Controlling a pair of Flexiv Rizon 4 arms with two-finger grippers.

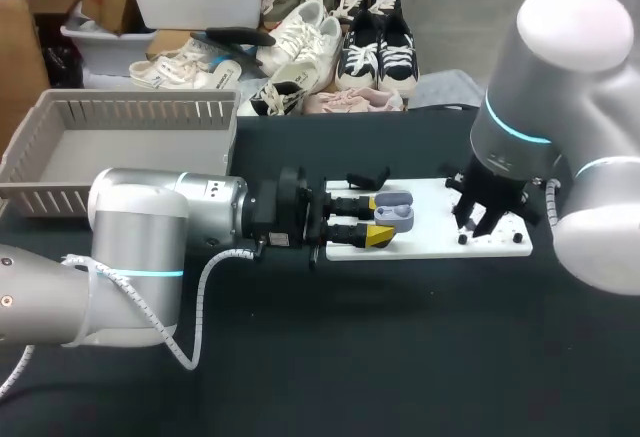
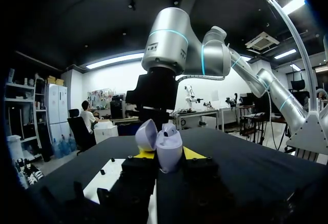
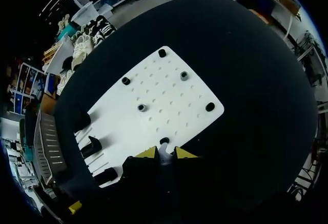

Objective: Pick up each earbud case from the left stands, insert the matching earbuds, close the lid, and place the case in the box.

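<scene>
An open lavender earbud case (image 2: 165, 148) stands upright between my left gripper's yellow fingertips (image 2: 192, 154), its lid (image 2: 145, 135) swung back. In the head view the left gripper (image 1: 384, 220) holds this case (image 1: 394, 209) over the left end of the white board (image 1: 430, 247). My right gripper (image 1: 479, 224) hangs just above the board's right part. In the right wrist view the right gripper (image 3: 164, 154) is shut on a small pale earbud (image 3: 164, 158), close by a black peg on the board (image 3: 154, 98).
A grey slatted box (image 1: 128, 109) stands at the back left of the table. A black stand (image 1: 368, 179) sits at the board's left end, and several black stands (image 3: 92, 146) show there in the right wrist view. Small black pegs (image 3: 183, 75) dot the board.
</scene>
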